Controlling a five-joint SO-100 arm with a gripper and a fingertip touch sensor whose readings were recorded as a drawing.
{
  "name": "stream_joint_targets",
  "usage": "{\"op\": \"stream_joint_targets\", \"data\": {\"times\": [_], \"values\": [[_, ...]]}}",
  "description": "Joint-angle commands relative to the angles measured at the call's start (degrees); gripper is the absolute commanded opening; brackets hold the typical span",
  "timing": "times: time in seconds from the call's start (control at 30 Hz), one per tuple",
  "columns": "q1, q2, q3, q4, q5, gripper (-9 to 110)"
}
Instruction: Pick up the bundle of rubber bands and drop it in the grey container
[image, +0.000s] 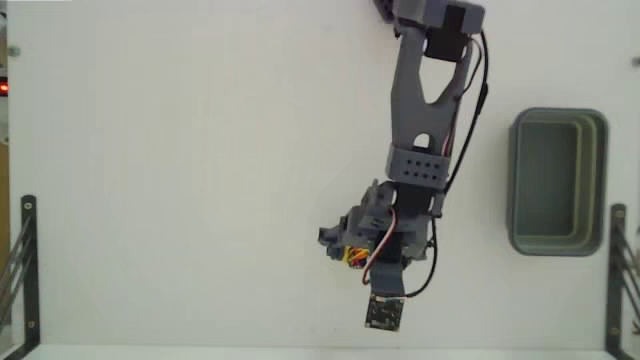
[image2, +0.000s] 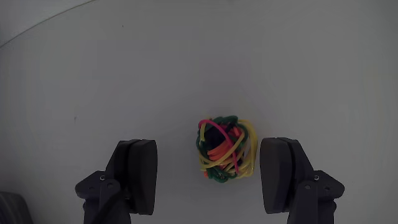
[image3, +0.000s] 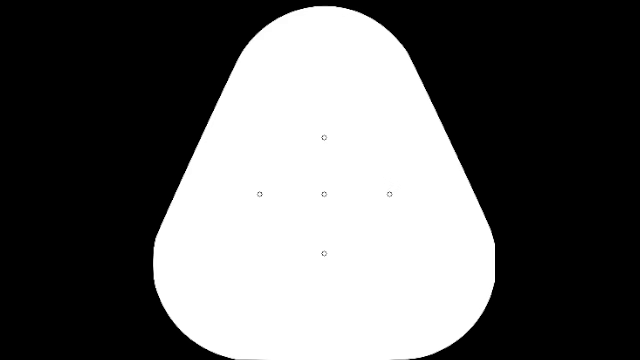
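**Jaws wide over the bundle, nothing gripped yet**

In the wrist view the gripper (image2: 208, 177) is spread wide, and the bundle of rubber bands (image2: 226, 149) sits between the two fingers (image2: 138, 174), nearer the right-hand one and apparently just short of touching it. It lies loose on the table (image2: 186, 62), a knotty clump of yellow, green and red loops. No squeeze so far, by the look of it.

So the approach looks done and the pinch is the step in hand. Lift, carry and drop are all left. In the fixed view the grey container (image: 556, 182) stands well apart from the gripper (image: 345, 240), off to the right of the arm, and its inside looks empty.

The surface is plain white and matte, with no clutter near the gripper. A dark bracket (image: 20, 270) stands at the lower left edge of the fixed view, and another at the lower right.
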Motion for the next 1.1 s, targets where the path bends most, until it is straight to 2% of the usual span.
{"op": "stream_joint_targets", "data": {"times": [0.0, 1.07], "values": [[0.14, 2.4, 0.26, -0.59, 0.26, 110], [0.14, 2.23, 2.11, -2.61, 0.26, 110]]}}
